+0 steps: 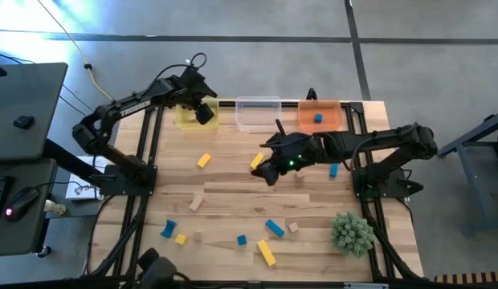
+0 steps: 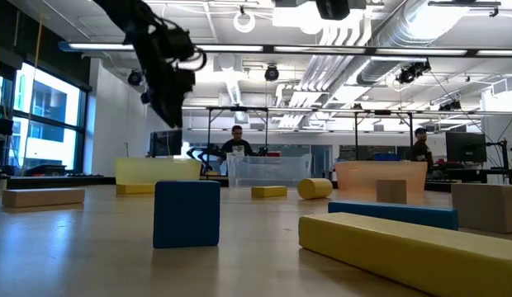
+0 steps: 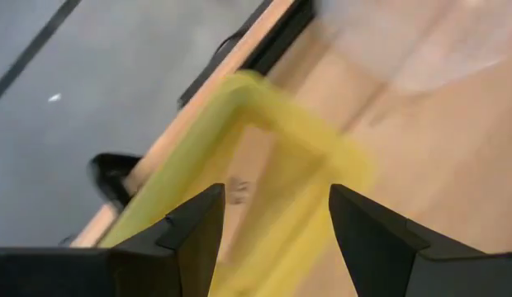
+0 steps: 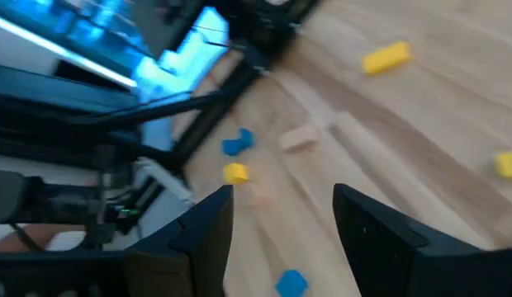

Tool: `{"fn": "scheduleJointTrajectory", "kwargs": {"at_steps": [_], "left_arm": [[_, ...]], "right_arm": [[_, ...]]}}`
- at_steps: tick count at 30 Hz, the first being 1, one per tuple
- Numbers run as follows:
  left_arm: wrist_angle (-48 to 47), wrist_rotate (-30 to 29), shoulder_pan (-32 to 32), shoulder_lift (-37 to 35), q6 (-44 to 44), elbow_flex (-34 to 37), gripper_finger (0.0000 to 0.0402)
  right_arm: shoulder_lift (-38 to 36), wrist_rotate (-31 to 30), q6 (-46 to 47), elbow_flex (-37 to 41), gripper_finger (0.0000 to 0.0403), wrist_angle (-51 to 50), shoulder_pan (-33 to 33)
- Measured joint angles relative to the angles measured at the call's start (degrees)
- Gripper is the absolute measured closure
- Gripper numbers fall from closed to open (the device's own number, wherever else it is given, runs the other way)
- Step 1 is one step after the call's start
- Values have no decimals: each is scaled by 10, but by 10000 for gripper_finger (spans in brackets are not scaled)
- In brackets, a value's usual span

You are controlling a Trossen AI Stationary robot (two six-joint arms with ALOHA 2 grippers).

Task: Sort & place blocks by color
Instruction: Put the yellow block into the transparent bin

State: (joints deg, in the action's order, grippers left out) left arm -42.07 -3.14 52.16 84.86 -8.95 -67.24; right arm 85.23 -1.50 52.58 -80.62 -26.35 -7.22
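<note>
My left gripper (image 1: 205, 112) (image 3: 277, 194) hangs open and empty above the translucent yellow tub (image 1: 187, 116) (image 3: 264, 124) at the table's far edge; in the low view it (image 2: 167, 115) is well above that tub (image 2: 157, 170). My right gripper (image 1: 265, 170) (image 4: 282, 194) is open and empty over mid-table, beside a yellow block (image 1: 257, 160). Yellow, blue and tan blocks lie scattered on the table: a yellow one (image 1: 204, 160), a tan one (image 1: 196, 202), a blue one (image 1: 274, 227), a yellow bar (image 1: 267, 253). One blue block (image 1: 318, 119) lies in the orange tub (image 1: 329, 108).
A clear tub (image 1: 258, 114) stands between the yellow and orange tubs along the far edge. A green spiky ball (image 1: 352, 233) sits near the table's near right corner. Another blue block (image 1: 333, 169) lies under the right arm. People stand in the room beyond the table (image 2: 237, 140).
</note>
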Motion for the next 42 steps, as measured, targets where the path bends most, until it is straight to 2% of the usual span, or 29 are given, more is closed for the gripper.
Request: {"fn": "scheduleJointTrajectory", "kwargs": {"at_steps": [5, 16, 21, 25, 32, 42], "left_arm": [[-16, 30, -42, -51, 45, 0, 193], [-116, 30, -138, -115, 108, 0, 193], [-144, 30, -182, -136, 165, 0, 193], [-148, 31, -222, -141, 204, 0, 193], [-149, 28, -281, -141, 230, 0, 193], [-152, 8, -312, -141, 270, 0, 193]], "right_arm": [[0, -6, 4, 0, 206, 27, -33], [0, -42, 29, 0, 206, 46, -99], [5, -55, 44, 0, 206, 35, -124], [30, -54, 78, 0, 206, 2, -138], [89, -9, 125, 0, 206, -10, -157], [163, 8, 211, 0, 206, -21, -189]]}}
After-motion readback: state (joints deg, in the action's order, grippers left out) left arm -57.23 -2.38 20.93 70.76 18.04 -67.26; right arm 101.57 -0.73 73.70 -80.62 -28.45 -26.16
